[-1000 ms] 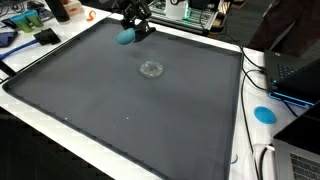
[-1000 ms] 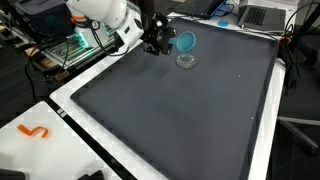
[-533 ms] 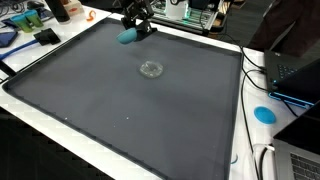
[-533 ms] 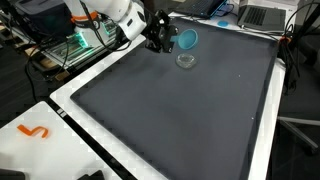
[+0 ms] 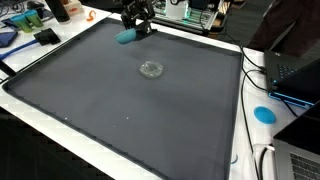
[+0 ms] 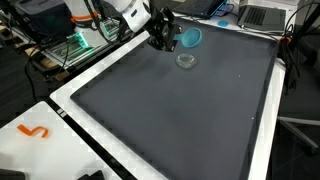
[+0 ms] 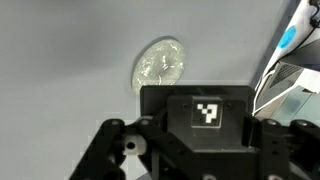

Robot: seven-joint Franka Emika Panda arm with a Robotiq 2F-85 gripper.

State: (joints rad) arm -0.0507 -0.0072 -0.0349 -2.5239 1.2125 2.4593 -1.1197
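One blue cup [image 5: 125,37] is in my tool [image 5: 131,29], and the tool looks squeezed shut on it. The cup hangs in the air over the far edge of the dark mat [image 5: 120,110] that covers the tabletop [image 5: 243,105]. In an exterior view the cup [image 6: 190,38] sticks out sideways from the tool [image 6: 177,38], with its open side tipped over. A little clear glass dish [image 5: 151,69] lies flat on the mat, near the tool but not touching it or the cup. The tool's fingers are very small and dark in both exterior views, so I cannot see just how they pinch the cup. The wrist view does not help much. The black body of the tool with a black and white tag [image 7: 208,112] fills the bottom of it, the fingers and the cup are cut off, and only the clear dish [image 7: 160,68] shows on the mat beyond.
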